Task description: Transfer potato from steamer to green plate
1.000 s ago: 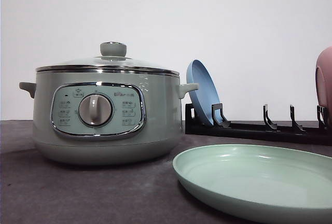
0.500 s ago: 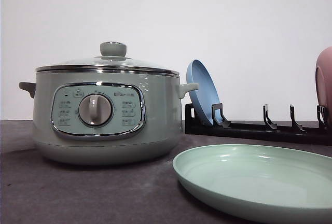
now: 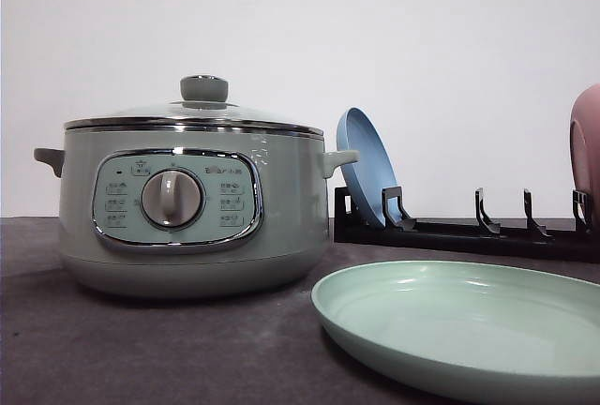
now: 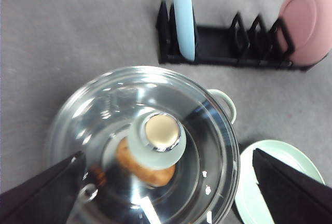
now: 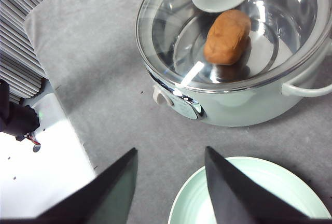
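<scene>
**Currently: both grippers spread and empty, only the left above a closed steamer**

1. Left gripper (image 4: 168, 193): jaws set wide apart, gripping nothing. Its fingers (image 4: 41, 193) frame the glass lid (image 4: 104, 110) from above, with the lid knob (image 4: 156, 136) between them.

2. Right gripper (image 5: 171, 187): jaws apart, gripping nothing. Its fingers (image 5: 109, 193) hang over the grey table (image 5: 98, 73), between the steamer (image 5: 233, 105) and the green plate (image 5: 249, 182).

3. Potato (image 5: 227, 36): inside the steamer, under the closed lid. In the left wrist view it shows partly beneath the knob (image 4: 148, 169). It lies on the pot floor, near the centre.

4. Steamer, front view (image 3: 192, 208): stands at about 9 o'clock from the centre of the table, dial (image 3: 172, 199) facing the camera, lid seated on the rim.

5. Green plate, front view (image 3: 459, 325): lies flat at about 4 o'clock from the steamer, close beside it but not touching. Nothing lies on it.

6. Black rack (image 3: 450, 232): sits behind the plate, at about 3 o'clock from the steamer. A blue plate (image 3: 366, 166) leans in its nearest slot; a pink dish (image 3: 587, 147) stands at its far end.
</scene>
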Controlling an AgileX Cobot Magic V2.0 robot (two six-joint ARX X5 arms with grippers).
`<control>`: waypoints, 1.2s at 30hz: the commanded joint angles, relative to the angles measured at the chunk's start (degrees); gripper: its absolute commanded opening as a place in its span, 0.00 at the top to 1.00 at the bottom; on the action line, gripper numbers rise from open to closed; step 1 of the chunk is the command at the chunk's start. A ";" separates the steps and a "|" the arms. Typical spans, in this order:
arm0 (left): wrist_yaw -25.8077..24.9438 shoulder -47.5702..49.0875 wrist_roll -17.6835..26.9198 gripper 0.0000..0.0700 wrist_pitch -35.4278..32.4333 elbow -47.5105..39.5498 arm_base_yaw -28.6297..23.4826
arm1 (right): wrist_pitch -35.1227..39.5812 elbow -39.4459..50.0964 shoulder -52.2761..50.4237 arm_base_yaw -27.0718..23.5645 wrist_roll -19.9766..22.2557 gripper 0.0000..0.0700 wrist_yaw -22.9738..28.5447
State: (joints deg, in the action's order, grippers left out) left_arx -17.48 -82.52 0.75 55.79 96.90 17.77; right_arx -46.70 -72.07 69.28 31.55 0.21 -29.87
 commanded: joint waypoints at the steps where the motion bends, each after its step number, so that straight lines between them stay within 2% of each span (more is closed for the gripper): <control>1: 1.24 -2.54 1.03 0.10 -0.13 1.84 0.81 | 0.09 -1.03 0.68 0.46 0.72 0.64 -0.11; 15: 8.87 -12.95 4.53 0.10 -1.69 2.00 5.43 | -0.02 -1.03 0.68 0.46 0.70 0.64 -0.11; 36: 13.65 -17.17 5.25 0.11 -3.08 2.00 9.49 | -0.02 -1.03 0.68 0.46 0.70 0.64 -0.08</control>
State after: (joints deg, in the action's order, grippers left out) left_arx -4.19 -98.43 5.28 52.93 97.25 26.82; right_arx -46.94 -72.07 69.28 31.55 0.21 -29.87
